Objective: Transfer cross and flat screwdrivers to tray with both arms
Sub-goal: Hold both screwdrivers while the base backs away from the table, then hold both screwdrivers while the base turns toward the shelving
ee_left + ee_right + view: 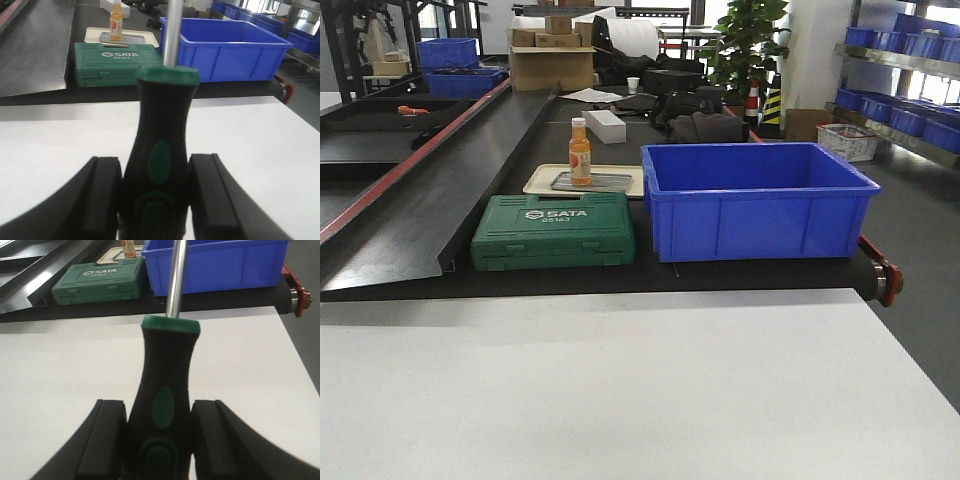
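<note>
In the left wrist view my left gripper [156,200] is shut on a screwdriver [162,125] with a black handle and green cap. Its silver shaft runs up out of the frame, over the white table [260,145]. In the right wrist view my right gripper [159,440] is shut on a matching screwdriver [167,365] held the same way. Both tips are out of view, so I cannot tell cross from flat. The grey metal tray [605,182] lies far ahead on a cream tray [545,182], and shows as a grey tray [129,38] from the left wrist. Neither arm shows in the front view.
An orange bottle [580,152] stands on the grey tray. A green SATA case [553,231] and a deep blue bin [755,200] sit on the black conveyor [440,190] between the white table [620,390] and the trays. Shelving with blue bins [910,110] stands at right.
</note>
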You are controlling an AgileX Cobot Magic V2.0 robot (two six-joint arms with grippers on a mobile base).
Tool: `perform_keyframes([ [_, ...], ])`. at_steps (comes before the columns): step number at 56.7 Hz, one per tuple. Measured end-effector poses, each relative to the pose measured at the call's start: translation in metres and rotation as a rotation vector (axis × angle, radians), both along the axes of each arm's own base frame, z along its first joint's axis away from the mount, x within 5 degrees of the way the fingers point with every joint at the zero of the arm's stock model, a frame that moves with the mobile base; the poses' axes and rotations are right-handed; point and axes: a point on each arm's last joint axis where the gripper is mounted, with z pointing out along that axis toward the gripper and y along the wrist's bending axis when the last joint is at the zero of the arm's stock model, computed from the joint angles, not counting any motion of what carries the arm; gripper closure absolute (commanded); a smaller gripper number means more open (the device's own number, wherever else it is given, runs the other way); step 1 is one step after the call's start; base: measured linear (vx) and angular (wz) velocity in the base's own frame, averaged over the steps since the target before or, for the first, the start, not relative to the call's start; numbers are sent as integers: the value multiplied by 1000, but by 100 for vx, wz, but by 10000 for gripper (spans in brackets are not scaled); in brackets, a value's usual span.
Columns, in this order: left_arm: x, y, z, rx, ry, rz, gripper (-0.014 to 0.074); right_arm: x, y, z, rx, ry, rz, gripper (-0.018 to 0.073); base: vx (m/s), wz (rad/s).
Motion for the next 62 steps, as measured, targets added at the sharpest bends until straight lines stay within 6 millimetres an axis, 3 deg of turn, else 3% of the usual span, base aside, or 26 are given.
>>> perform_keyframes([
  [62, 0, 0, 0, 0, -1, 0, 593, 0, 0, 0, 0, 3, 1, 567, -22, -25],
])
